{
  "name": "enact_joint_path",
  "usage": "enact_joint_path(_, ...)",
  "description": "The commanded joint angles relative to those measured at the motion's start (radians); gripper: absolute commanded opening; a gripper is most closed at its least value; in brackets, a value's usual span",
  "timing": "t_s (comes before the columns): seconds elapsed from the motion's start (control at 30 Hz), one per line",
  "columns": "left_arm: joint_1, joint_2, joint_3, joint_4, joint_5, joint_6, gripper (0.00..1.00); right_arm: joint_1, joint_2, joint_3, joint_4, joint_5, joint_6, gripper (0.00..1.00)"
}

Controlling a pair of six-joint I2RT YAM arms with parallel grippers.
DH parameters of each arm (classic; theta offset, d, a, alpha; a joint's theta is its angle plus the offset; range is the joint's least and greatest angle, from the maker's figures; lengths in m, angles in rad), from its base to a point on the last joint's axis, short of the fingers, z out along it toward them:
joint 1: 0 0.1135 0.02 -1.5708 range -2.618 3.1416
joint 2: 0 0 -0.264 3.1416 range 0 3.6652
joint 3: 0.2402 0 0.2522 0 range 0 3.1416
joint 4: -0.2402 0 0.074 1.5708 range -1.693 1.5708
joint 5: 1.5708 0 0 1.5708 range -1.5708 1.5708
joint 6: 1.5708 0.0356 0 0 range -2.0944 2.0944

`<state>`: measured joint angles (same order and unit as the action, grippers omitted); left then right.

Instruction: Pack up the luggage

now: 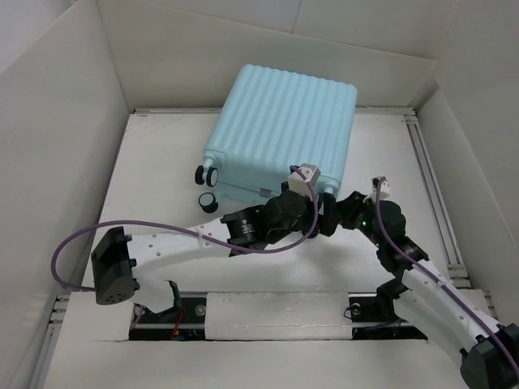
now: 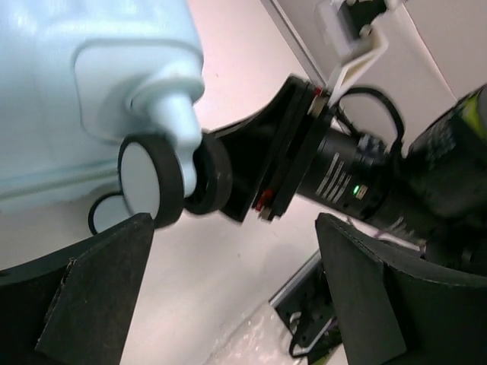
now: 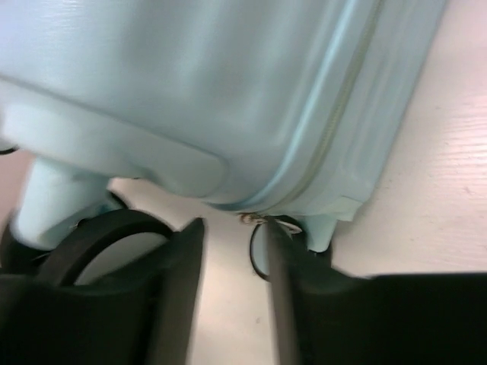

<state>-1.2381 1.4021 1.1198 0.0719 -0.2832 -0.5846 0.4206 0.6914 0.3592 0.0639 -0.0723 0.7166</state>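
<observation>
The luggage (image 1: 280,130) lies shut on the white table, a pale aqua ribbed case with its wheels toward me. My left gripper (image 1: 312,207) sits at its near right corner. In the left wrist view the left gripper (image 2: 236,304) stands wide open with only bare table between its fingers, and a black-and-white caster wheel (image 2: 152,179) hangs just beyond them. My right gripper (image 1: 334,212) is close beside the left one. In the right wrist view the right gripper (image 3: 228,258) is open with nothing in the gap. The zipper pull (image 3: 255,219) sits at the tip of its right finger (image 3: 283,289).
White walls box in the table on three sides. An aluminium rail (image 1: 430,186) runs along the right edge. The two wrists crowd together at the case's corner. The right arm's black wrist body (image 2: 342,175) fills the right side of the left wrist view, with a rail and cables (image 2: 304,323) below it.
</observation>
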Motion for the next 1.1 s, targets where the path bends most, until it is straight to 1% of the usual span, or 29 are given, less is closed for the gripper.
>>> enact_joint_path(0.0,0.008,0.060,0.112,-0.075,-0.073,0.052,0.86,0.017,0.029,0.003,0.063,0.022,-0.051,0.50)
enact_joint_path(0.03,0.008,0.072,0.123,-0.075,-0.073,0.052,0.86,0.017,0.043,0.013,0.063,0.022,-0.066,0.52)
enact_joint_path(0.1,0.026,0.098,0.132,-0.075,-0.053,0.062,0.84,0.017,0.074,0.026,0.063,0.022,-0.088,0.52)
enact_joint_path(0.17,0.040,0.109,0.144,-0.063,-0.012,0.062,0.81,0.017,0.120,0.038,0.108,-0.010,-0.120,0.52)
enact_joint_path(0.23,0.052,0.118,0.156,-0.063,-0.011,0.062,0.73,0.017,0.155,0.038,0.166,-0.070,-0.140,0.52)
enact_joint_path(0.27,0.052,0.129,0.170,-0.063,-0.011,0.072,0.68,0.017,0.177,0.038,0.178,-0.070,-0.149,0.52)
enact_joint_path(0.3,0.052,0.142,0.170,-0.063,-0.011,0.072,0.68,0.017,0.177,0.038,0.178,-0.070,-0.149,0.52)
enact_joint_path(0.33,0.052,0.143,0.181,-0.063,-0.011,0.072,0.62,0.017,0.177,0.038,0.191,-0.079,-0.158,0.52)
enact_joint_path(0.4,0.052,0.167,0.192,-0.063,-0.002,0.081,0.55,0.017,0.188,0.023,0.247,-0.080,-0.158,0.51)
enact_joint_path(0.43,0.052,0.167,0.192,-0.063,-0.002,0.081,0.49,0.017,0.188,-0.001,0.272,-0.080,-0.158,0.49)
enact_joint_path(0.47,0.052,0.176,0.202,-0.063,-0.002,0.081,0.43,0.017,0.188,-0.015,0.330,-0.069,-0.158,0.41)
enact_joint_path(0.5,0.052,0.176,0.202,-0.063,-0.002,0.081,0.34,0.026,0.175,-0.031,0.358,-0.058,-0.158,0.37)
enact_joint_path(0.53,0.052,0.187,0.213,-0.063,-0.002,0.092,0.30,0.026,0.175,-0.046,0.385,-0.028,-0.158,0.35)
enact_joint_path(0.57,0.052,0.187,0.213,-0.054,-0.002,0.092,0.24,0.026,0.162,-0.077,0.413,-0.017,-0.158,0.26)
enact_joint_path(0.6,0.052,0.187,0.213,-0.054,0.007,0.092,0.19,0.026,0.146,-0.094,0.468,0.000,-0.148,0.21)
enact_joint_path(0.63,0.052,0.187,0.213,-0.043,0.007,0.092,0.13,0.036,0.137,-0.110,0.494,0.046,-0.135,0.19)
enact_joint_path(0.67,0.052,0.187,0.213,-0.032,0.016,0.092,0.09,0.037,0.137,-0.147,0.525,0.063,-0.135,0.11)
enact_joint_path(0.73,0.052,0.196,0.224,-0.032,0.016,0.092,0.04,0.037,0.103,-0.178,0.603,0.094,-0.125,0.02)
enact_joint_path(0.77,0.052,0.196,0.224,-0.032,0.016,0.092,0.00,0.037,0.094,-0.192,0.626,0.123,-0.112,0.00)
enact_joint_path(0.93,0.052,0.241,0.253,-0.023,0.006,0.092,0.00,0.047,0.014,-0.276,0.779,0.161,-0.074,0.00)
enact_joint_path(1.0,0.052,0.268,0.273,-0.014,0.018,0.092,0.00,0.073,0.005,-0.307,0.848,0.161,-0.007,0.00)
enact_joint_path(1.03,0.052,0.278,0.291,-0.001,0.039,0.092,0.00,0.111,0.020,-0.343,0.938,0.161,0.054,0.00)
enact_joint_path(1.07,0.052,0.278,0.301,-0.001,0.039,0.092,0.00,0.112,0.039,-0.357,0.991,0.170,0.078,0.00)
